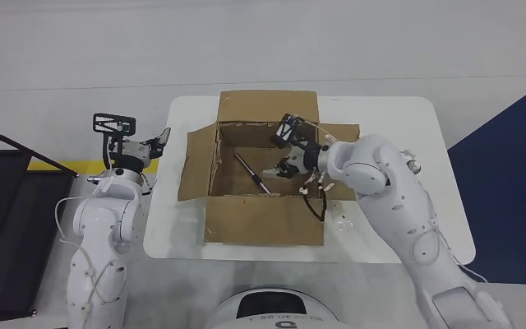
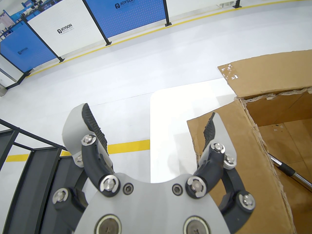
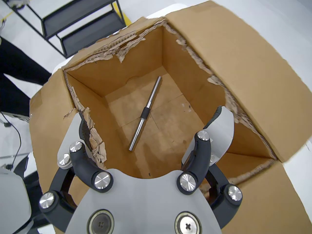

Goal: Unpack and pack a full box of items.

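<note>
Top view: rack point(image 1: 20, 206) near open box point(image 1: 263, 220)

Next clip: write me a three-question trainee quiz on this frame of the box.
1. What lies on the floor of the box? A) a bottle B) a metal rod C) a cup
2. True or false: the left gripper holds the metal rod.
3. Fill in: the right gripper is over the open box with its fingers ____.
Key: 1 B; 2 false, the left gripper is open and empty; 3 open.
</note>
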You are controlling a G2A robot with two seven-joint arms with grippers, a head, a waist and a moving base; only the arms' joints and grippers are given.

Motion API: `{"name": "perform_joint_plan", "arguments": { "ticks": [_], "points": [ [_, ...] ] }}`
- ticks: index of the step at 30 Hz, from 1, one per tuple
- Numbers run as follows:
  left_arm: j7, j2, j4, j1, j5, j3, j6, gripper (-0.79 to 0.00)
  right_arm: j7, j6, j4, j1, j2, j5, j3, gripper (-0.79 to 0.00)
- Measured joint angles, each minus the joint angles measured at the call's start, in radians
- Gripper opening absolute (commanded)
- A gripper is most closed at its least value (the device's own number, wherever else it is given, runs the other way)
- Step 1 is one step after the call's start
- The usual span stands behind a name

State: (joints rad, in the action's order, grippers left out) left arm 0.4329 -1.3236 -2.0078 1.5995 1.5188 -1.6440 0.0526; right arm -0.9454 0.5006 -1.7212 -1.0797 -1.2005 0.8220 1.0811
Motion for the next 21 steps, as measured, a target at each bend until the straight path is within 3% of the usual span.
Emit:
{"name": "perform_joint_plan", "arguments": {
  "ticks": [8, 12, 17, 18, 21],
  "points": [
    [0.000, 0.000, 0.000, 0.000, 0.000, 0.000, 0.000, 0.000, 0.002, -0.003, -0.002, -0.004, 0.001, 0.001, 0.011, 0.000],
    [0.000, 0.000, 0.000, 0.000, 0.000, 0.000, 0.000, 0.000, -0.032, -0.056, 0.073, 0.056, -0.017, 0.052, -0.080, 0.000],
    [0.000, 0.000, 0.000, 0.000, 0.000, 0.000, 0.000, 0.000, -0.010, -0.176, 0.214, 0.174, -0.063, 0.089, -0.226, -0.274],
    [0.000, 0.000, 0.000, 0.000, 0.000, 0.000, 0.000, 0.000, -0.010, -0.198, 0.246, 0.199, -0.075, 0.090, -0.258, -0.379],
    [0.000, 0.000, 0.000, 0.000, 0.000, 0.000, 0.000, 0.000, -0.024, -0.220, 0.308, 0.248, -0.104, 0.078, -0.335, -0.419]
  ]
}}
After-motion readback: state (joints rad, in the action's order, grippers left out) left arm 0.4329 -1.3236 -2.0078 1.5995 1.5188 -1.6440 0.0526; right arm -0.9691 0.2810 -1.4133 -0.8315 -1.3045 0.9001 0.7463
